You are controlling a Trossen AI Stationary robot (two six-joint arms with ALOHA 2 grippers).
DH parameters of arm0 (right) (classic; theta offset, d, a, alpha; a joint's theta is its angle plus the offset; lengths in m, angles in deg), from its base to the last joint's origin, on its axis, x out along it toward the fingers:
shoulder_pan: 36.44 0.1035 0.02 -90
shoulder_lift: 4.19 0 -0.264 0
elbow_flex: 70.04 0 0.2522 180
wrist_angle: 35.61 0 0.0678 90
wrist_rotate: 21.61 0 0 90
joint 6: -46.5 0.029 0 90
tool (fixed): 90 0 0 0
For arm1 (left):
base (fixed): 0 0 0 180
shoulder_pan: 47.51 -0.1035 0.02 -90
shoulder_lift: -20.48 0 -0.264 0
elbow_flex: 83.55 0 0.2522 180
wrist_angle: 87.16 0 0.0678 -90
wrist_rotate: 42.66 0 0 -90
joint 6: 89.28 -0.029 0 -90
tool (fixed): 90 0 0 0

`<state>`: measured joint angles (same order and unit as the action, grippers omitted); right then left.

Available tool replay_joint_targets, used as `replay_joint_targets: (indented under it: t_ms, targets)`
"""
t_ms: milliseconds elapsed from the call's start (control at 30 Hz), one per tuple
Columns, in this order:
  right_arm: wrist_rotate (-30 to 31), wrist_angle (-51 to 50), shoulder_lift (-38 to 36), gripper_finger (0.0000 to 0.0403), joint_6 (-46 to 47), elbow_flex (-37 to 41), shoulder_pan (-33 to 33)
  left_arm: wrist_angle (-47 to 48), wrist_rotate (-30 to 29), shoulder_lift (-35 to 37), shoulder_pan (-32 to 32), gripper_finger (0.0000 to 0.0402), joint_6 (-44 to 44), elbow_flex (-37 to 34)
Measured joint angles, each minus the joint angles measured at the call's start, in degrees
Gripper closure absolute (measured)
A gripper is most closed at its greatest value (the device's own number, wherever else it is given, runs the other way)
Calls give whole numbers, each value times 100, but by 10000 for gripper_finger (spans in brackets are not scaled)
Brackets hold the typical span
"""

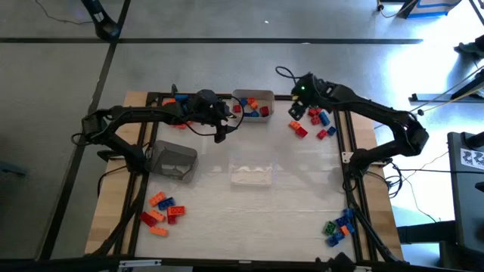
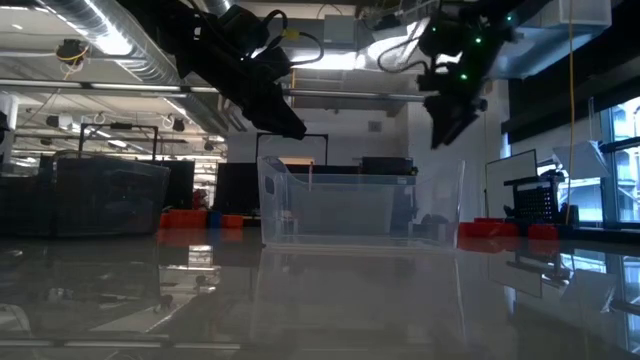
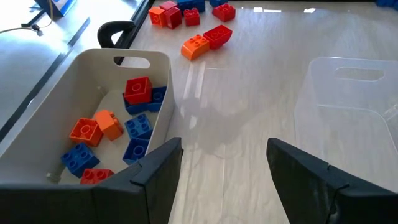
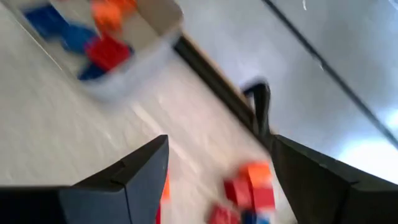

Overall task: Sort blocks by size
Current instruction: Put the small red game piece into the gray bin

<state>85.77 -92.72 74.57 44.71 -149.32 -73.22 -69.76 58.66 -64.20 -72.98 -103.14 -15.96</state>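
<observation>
The left gripper [image 3: 224,180] is held beside the white bin [image 1: 266,97] of blocks [image 3: 138,90], jaws wide, nothing gripped — the right gripper [image 4: 217,180], equally spread and unladen, is poised over loose blocks [image 1: 311,121] for picking.

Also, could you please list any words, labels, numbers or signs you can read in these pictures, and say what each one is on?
None can be read.
A white sheet with black square patterns stands at the right edge of the high view: markings only, no legible text.
The blocks, the white tray and the clear tray show no print.
Anything in the room behind is too dim and small to read.
</observation>
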Motion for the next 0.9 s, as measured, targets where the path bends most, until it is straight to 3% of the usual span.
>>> replay_joint_targets:
  t_ms: [133,267,600,900]
  targets:
    - [-62,-583,13,125,507,27,-167,0,1,0,0,179,-1,0]
    - [-184,-662,26,151,626,310,-470,0,-1,-2,0,179,-5,0]
    - [-794,296,26,254,311,1375,-1433,0,-1,-2,0,179,-5,0]
    - [-801,1500,31,278,-3,1938,-1586,-2,-1,-2,0,179,-3,0]
